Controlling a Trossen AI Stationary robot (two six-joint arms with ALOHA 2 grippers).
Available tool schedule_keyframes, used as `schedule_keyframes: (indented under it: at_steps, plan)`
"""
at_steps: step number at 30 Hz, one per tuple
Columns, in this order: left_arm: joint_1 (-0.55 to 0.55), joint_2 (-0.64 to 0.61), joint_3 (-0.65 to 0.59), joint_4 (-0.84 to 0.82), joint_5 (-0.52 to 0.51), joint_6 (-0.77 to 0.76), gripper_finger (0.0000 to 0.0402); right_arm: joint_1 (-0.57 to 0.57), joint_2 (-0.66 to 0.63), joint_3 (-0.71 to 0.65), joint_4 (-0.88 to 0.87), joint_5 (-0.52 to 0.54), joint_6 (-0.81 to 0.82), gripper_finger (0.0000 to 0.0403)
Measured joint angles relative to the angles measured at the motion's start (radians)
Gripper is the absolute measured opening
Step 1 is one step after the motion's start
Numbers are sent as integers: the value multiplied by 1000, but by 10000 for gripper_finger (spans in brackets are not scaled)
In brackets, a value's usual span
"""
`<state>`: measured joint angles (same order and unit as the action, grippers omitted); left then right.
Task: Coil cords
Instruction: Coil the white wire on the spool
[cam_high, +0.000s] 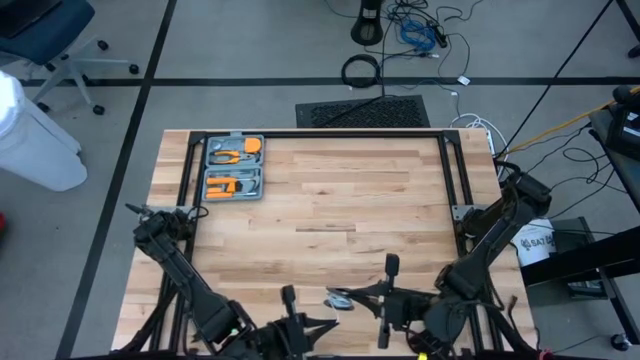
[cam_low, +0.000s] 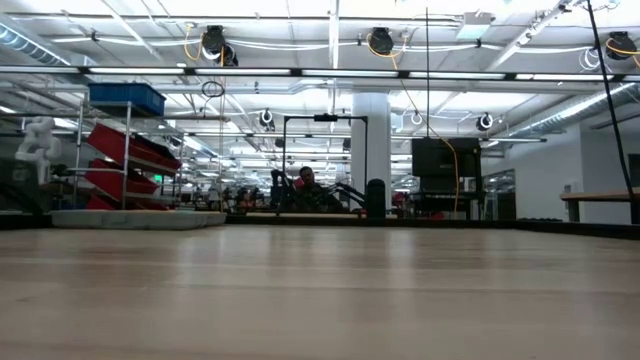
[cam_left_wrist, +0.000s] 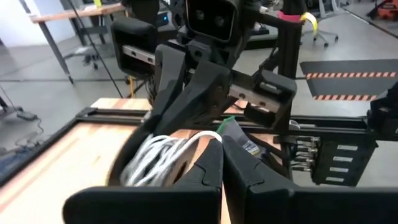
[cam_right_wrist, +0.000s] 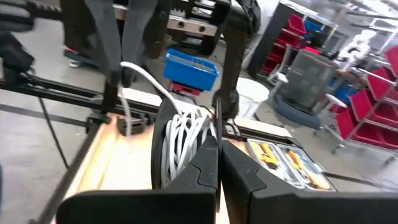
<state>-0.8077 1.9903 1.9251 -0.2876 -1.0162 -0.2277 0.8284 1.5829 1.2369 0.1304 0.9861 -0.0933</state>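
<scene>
The cord is a thin white cord (cam_right_wrist: 183, 146) wound in several turns on a small black-and-silver reel (cam_high: 338, 298). The reel is held up above the table's near edge, between my two grippers. My right gripper (cam_high: 352, 295) comes at the reel from the table's right and is shut. My left gripper (cam_high: 332, 322) comes from the left and is shut on the loose strand, a little away from the coil (cam_left_wrist: 158, 158). A loose length of cord (cam_right_wrist: 140, 71) loops up and away from the coil. The low view shows neither the grippers nor the cord. My left gripper is shut clear of the coil, where a white strand (cam_left_wrist: 208, 134) arcs into its fingertips. The fingers reach in about level from the table's left. Its fingers pinch the strand, not the reel's rim. My right gripper has its fingertips (cam_right_wrist: 214, 140) at one side of the reel, next to the wound cord, reaching in about level from the table's right. Its own fingers hide the exact spot. The reel stands on edge, lifted clear of the table.
A grey tool case (cam_high: 233, 168) with orange tools lies open at the table's far left. Black frame rails (cam_high: 448, 170) run along the far and side edges. Bare wood (cam_high: 330, 200) spreads between the case and the grippers.
</scene>
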Motion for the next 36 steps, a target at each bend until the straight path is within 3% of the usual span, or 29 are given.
schedule_keyframes:
  at_steps: [19,36]
  plan:
    - [75,1,0,-20,9,-130,1,-39,31,0,51,93,90,0]
    - [108,66,0,-4,9,-136,1,-40,31,0,136,89,90,0]
